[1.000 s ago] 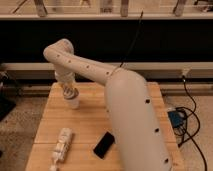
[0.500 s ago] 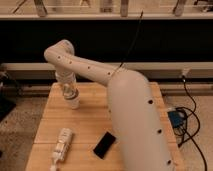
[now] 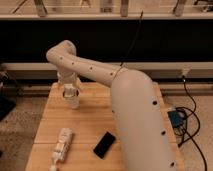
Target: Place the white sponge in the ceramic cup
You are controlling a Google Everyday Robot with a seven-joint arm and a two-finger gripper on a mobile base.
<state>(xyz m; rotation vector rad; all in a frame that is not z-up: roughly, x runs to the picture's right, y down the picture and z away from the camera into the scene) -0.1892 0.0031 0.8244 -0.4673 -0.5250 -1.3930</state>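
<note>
The ceramic cup [image 3: 73, 101] is a small pale cup standing on the far left part of the wooden table [image 3: 95, 125]. My gripper [image 3: 70, 92] hangs straight down over the cup, its tip right at the cup's mouth. The white sponge does not show as a separate thing; it is hidden, either at the gripper's tip or inside the cup. My white arm reaches from the lower right across the table to the cup and covers the table's right side.
A longer bumpy white object [image 3: 61, 145] lies at the front left of the table. A black phone-like slab [image 3: 104, 144] lies at the front middle. Cables and a blue box [image 3: 176, 119] lie on the floor to the right.
The arm and gripper stay over the cup; they have shifted slightly. The objects on the table have not moved.
</note>
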